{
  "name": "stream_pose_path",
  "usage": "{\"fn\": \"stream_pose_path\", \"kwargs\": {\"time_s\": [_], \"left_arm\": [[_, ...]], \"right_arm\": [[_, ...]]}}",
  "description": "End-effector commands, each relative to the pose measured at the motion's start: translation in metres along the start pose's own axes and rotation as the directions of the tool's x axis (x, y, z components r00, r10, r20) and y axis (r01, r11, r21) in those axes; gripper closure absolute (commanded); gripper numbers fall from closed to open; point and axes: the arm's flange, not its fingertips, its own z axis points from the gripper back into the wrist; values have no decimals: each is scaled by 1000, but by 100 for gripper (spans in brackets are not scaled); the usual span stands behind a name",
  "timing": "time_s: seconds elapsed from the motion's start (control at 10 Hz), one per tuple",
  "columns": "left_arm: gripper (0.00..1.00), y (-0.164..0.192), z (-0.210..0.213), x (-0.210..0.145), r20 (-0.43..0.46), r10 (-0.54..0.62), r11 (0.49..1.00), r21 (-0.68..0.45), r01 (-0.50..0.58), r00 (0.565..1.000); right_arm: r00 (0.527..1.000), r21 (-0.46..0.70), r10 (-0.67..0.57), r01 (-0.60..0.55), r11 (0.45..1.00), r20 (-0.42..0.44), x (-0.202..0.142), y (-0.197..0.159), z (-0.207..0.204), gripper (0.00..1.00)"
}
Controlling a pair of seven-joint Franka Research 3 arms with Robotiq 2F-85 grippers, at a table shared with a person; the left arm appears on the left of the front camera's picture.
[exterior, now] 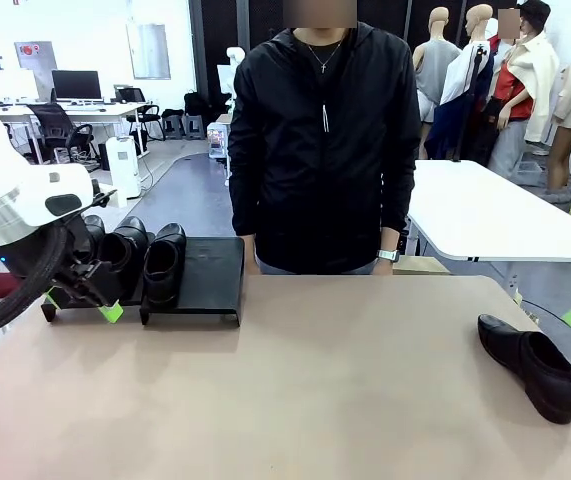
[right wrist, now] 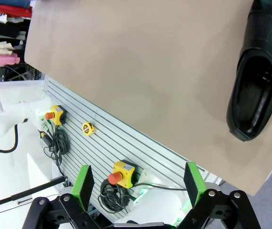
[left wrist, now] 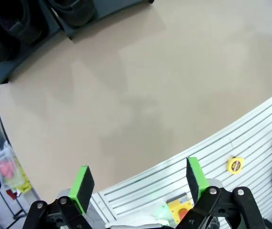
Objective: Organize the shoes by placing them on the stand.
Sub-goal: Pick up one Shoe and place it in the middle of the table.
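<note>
Now, with three black leather strap shoes (exterior: 130, 262) sitting on the slanted matte-black stand (exterior: 212, 272) at the bench's far-left edge, both claws (left wrist: 138, 183) (right wrist: 136, 183) are hanging open and empty, the next move calling for the right claw to grasp the fourth shoe (exterior: 532, 367) lying near the bench's right edge.

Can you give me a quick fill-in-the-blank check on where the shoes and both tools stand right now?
1. The stand holds ____ shoes, at its left end.
2. One shoe lies on the ____, toward the robot's right.
3. The left tool and right tool both have their jaws ____.
4. The person stands at the ____ side of the table.

Missing words: three; table; open; far
</note>
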Motion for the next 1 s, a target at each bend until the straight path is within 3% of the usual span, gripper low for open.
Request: {"fn": "stream_pose_path", "kwargs": {"time_s": [0.0,0.2,0.3,0.4,0.5,0.6,0.7,0.8,0.9], "left_arm": [[0,0,1,0,6,17,1000,-12,-17,1000],[0,0,1,0,6,17,1000,-12,-17,1000],[0,0,1,0,6,17,1000,-12,-17,1000],[0,0,1,0,6,17,1000,-12,-17,1000],[0,0,1,0,6,17,1000,-12,-17,1000],[0,0,1,0,6,17,1000,-12,-17,1000],[0,0,1,0,6,17,1000,-12,-17,1000],[0,0,1,0,6,17,1000,-12,-17,1000],[0,0,1,0,6,17,1000,-12,-17,1000]], "right_arm": [[1000,-10,-20,20,1000,16,1,3,-1,0],[1000,0,0,0,1000,0,0,0,0,0],[989,-171,36,-60,983,-141,43,20,-39,0],[981,-329,-8,-57,943,-194,80,13,-80,0],[982,-404,-80,3,915,-174,92,1,-94,0],[981,-543,-167,85,836,-104,104,-13,-111,0],[982,-602,-187,135,787,-23,108,-10,-117,0],[968,-672,-212,244,699,131,110,0,-107,0],[994,-491,-71,20,871,-85,108,0,-124,0]]}}
